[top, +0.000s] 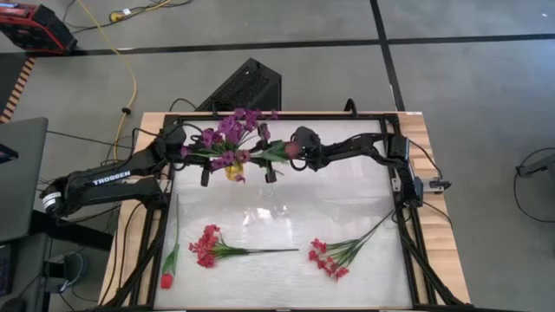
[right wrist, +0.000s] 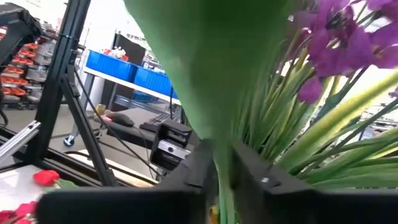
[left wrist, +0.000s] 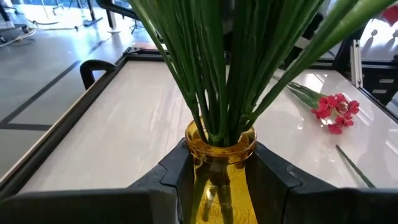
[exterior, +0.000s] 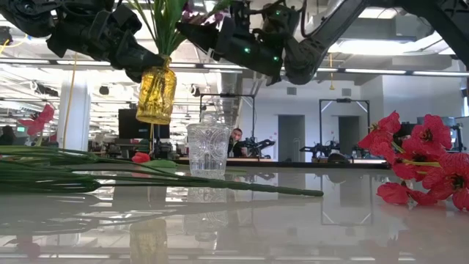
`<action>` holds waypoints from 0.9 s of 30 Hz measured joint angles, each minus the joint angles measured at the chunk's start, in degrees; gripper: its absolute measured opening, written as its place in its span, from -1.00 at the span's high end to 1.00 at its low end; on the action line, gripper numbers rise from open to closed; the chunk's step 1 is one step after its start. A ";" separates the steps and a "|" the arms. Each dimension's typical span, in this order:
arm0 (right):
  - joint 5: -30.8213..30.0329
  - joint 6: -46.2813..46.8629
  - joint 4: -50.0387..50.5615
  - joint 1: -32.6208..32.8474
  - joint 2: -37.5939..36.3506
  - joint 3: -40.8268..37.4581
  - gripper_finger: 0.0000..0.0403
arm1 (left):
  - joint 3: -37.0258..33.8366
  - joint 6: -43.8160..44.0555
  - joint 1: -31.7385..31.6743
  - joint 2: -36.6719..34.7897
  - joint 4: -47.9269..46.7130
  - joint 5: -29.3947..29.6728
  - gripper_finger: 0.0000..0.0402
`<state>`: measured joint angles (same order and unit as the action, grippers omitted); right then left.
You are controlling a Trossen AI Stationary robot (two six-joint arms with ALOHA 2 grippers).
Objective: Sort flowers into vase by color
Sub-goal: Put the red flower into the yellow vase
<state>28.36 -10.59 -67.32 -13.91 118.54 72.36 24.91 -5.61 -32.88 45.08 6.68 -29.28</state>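
Observation:
A yellow glass vase [exterior: 156, 94] with purple blossom sprays [top: 227, 132] is in the air over the table's far half, inside my left gripper [left wrist: 221, 177]. Many green stems [left wrist: 217, 81] stand in its mouth. My right gripper [right wrist: 224, 165] is just right of the bouquet [top: 279, 156], shut on a flower stem with a broad green leaf [right wrist: 211, 68]; a dark maroon bloom [top: 293, 149] shows beside it. A clear cut-glass vase [exterior: 208, 149] stands on its base on the table, below both grippers. My left gripper holds the yellow vase by its neck [left wrist: 219, 152], just under the rim, pinched between the two fingers [left wrist: 171, 177], which come in level from the table's left. The vase is lifted clear and hangs nearly upright [exterior: 156, 94]. My right gripper pinches one thin green stem [right wrist: 222, 186] between its two fingers, just below the broad leaf. The stem runs down past the fingers toward the yellow vase's mouth; whether its end is inside I cannot tell.
Two red-pink blossom sprays lie flat on the near half of the table [top: 208, 247] [top: 329, 258], stems pointing right and far-right. A single red tulip [top: 166, 279] lies along the left edge. A black frame [top: 408, 199] borders the white table top. Room furniture shows beyond.

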 joint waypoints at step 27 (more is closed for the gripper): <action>-2.65 10.15 27.31 -0.16 -0.04 8.76 0.80 | -0.07 -2.71 0.13 3.37 3.24 -0.48 0.51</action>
<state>25.71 -0.44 -40.02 -14.07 118.50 81.12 24.84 -8.32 -32.75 48.45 9.91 -29.76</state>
